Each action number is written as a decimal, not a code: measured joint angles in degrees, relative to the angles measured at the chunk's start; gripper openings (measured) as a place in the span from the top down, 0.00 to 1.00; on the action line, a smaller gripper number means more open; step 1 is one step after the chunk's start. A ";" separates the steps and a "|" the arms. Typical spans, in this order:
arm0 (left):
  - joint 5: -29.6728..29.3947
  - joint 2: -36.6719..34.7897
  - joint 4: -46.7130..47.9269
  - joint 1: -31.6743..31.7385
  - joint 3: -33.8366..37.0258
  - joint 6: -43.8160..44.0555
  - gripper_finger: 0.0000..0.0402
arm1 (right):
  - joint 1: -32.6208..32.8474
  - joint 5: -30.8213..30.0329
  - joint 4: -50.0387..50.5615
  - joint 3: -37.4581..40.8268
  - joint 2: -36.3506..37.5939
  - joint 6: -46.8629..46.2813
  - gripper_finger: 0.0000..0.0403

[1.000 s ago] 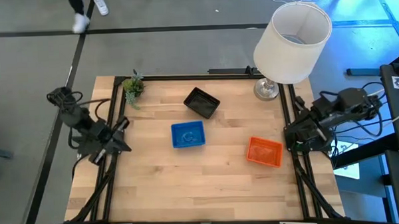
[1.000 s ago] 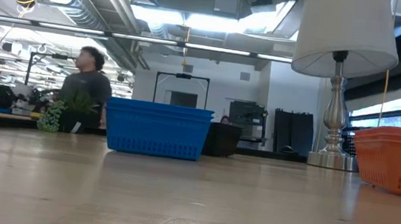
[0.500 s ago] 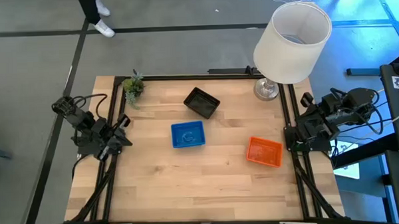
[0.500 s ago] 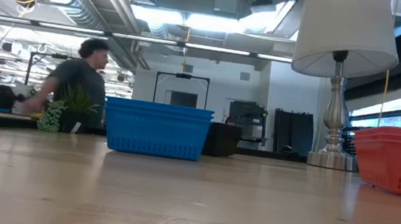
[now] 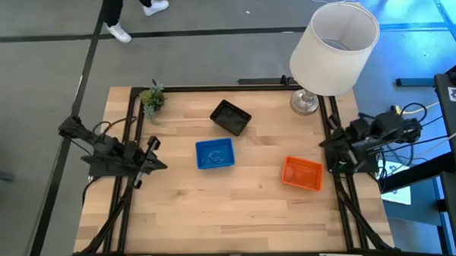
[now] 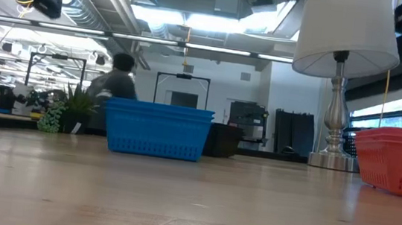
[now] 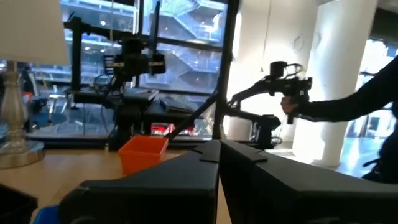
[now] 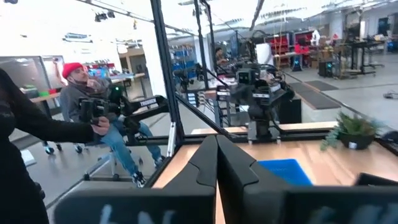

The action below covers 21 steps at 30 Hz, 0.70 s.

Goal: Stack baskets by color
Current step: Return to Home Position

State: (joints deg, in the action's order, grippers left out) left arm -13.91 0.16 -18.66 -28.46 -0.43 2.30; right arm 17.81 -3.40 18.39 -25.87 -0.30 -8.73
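Note:
Three baskets rest on their bases on the wooden table: a black one point(image 5: 231, 116) at the far middle, a blue one point(image 5: 214, 153) in the centre and an orange one point(image 5: 302, 173) toward the right. In the low view the blue basket point(image 6: 158, 129) and the orange basket point(image 6: 398, 159) show layered rims. My left gripper point(image 5: 158, 161) hovers shut over the table's left edge, pointing across the table. My right gripper point(image 5: 326, 144) hovers shut over the right edge, just beyond the orange basket. In both wrist views the fingers point(image 7: 219, 152) point(image 8: 216, 149) meet with nothing between them.
A big white lamp point(image 5: 333, 48) stands at the far right corner, its base point(image 6: 331, 160) on the table. A small green plant point(image 5: 152, 100) sits at the far left corner. A black frame point(image 5: 234, 85) borders the table. A person point(image 6: 117, 89) passes behind it.
Both arms have reached slightly inward and sunk at their table edges. My left gripper has swung a little toward the middle and now points over the table. The baskets have stayed put. A person has walked along behind the far edge.

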 joint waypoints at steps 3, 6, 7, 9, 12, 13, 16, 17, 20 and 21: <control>1.29 0.26 0.91 1.65 -0.02 1.15 1.00 | 0.02 1.38 -5.50 4.80 -0.01 -0.25 1.00; 4.53 0.14 1.17 3.27 -0.02 0.67 1.00 | 0.01 2.02 -7.96 8.64 -0.01 -1.24 1.00; 5.33 0.15 1.10 3.82 -0.02 0.57 1.00 | 0.00 1.99 -8.43 9.75 -0.01 -1.37 1.00; 6.30 0.15 1.40 4.86 -0.02 0.53 1.00 | 0.00 2.02 -9.45 12.09 -0.01 -1.44 1.00; 6.56 0.17 3.77 6.37 -0.02 0.53 1.00 | 0.00 2.02 -11.61 14.92 0.00 0.86 1.00; 6.57 0.20 4.37 6.83 -0.02 0.39 1.00 | 0.00 1.98 -12.13 15.81 0.01 1.83 1.00; 6.58 0.17 5.50 7.97 -0.02 -0.81 1.00 | 0.00 1.97 -12.65 18.29 -0.01 3.77 1.00; 6.56 0.17 6.09 8.28 -0.02 -1.28 1.00 | 0.00 1.97 -13.26 19.03 0.01 4.49 1.00; 6.54 0.17 6.60 9.21 -0.02 -2.25 1.00 | 0.00 1.97 -14.43 21.79 0.01 5.55 1.00; 6.38 0.17 6.60 9.46 -0.02 -2.86 1.00 | 0.00 1.95 -14.75 22.72 -0.01 6.09 1.00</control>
State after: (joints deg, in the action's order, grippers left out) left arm -7.53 0.34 -12.05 -19.00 -0.45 -0.55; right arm 17.80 -1.45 3.63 -3.15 -0.32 -2.64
